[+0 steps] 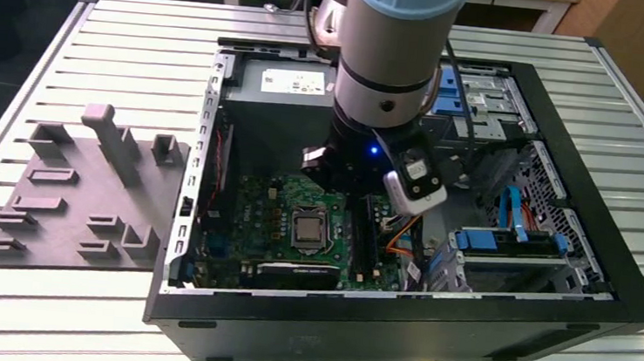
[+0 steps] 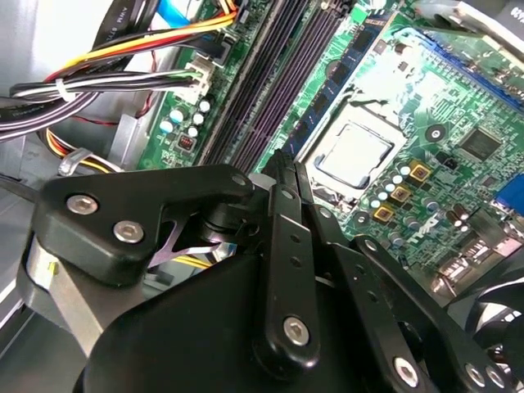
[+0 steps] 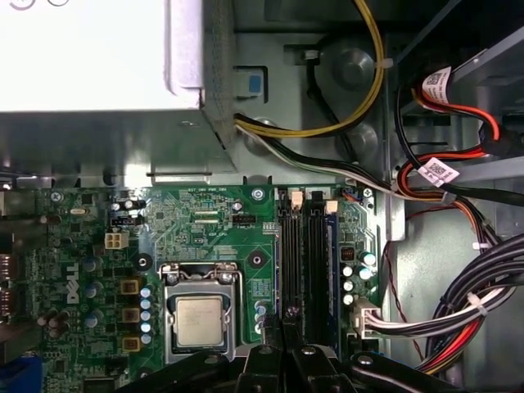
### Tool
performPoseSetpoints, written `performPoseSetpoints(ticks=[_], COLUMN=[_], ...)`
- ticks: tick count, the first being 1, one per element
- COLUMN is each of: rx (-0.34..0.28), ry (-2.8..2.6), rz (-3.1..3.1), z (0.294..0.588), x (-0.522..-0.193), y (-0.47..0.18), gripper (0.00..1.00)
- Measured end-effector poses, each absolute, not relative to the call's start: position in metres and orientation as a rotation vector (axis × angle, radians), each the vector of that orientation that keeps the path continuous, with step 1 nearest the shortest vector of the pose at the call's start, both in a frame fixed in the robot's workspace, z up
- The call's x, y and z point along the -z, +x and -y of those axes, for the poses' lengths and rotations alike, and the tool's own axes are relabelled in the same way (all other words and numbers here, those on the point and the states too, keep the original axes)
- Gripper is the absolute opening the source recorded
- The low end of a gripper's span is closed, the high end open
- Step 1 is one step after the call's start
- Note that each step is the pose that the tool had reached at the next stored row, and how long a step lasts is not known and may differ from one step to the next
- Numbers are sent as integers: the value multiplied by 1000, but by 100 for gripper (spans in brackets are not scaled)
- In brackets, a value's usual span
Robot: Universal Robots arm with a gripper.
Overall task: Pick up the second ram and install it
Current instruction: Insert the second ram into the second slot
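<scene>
Down inside the open PC case [image 1: 402,332] we've got the arm [image 1: 391,55] reaching over the mobo [image 3: 205,221], and the fingers [image 2: 282,246] hang right above one end of the long black memory slots [image 3: 291,246]. In both wrist views the fingers look pressed together, tips all but meeting.

Where's the second ram? Honestly, we can't tell. A stick that thin, seen edge-on, would be lost btw the tips or among the slot lines. So it's either pinched there or sitting in a slot under them, and that's only our best guess.

What could go wrong, as we read it:

- **Alignment:** if the stick meets the slot skewed or tilted, it'll ride the slot wall and jam. Any push then goes into the board, not the contacts.
- **Grip:** a thin flat card held by narrow tips can pivot or slip under load.
- **Neighbours:** the CPU socket [image 3: 201,319] sits just beside the slots on one side, w/ bundled cables [image 3: 446,311] near on the other. A sideways drift means a knock or a snag.
- **Clips:** if the pale end clips [image 3: 295,197] are shut, nothing seats.

The grey fixture block [image 1: 75,203] sits well apart on the surface [image 1: 53,323], so no worry there.
</scene>
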State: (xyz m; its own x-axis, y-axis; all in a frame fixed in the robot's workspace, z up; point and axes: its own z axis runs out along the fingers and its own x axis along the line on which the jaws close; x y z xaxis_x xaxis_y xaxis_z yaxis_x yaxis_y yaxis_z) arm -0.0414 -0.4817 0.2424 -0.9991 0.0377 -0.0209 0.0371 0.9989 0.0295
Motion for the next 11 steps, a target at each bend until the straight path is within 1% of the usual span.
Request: performPoseSetpoints(ticks=[11], rx=[-45], ry=[57], rz=[-3119], z=[482], x=[-241], y=[-39], gripper=[12])
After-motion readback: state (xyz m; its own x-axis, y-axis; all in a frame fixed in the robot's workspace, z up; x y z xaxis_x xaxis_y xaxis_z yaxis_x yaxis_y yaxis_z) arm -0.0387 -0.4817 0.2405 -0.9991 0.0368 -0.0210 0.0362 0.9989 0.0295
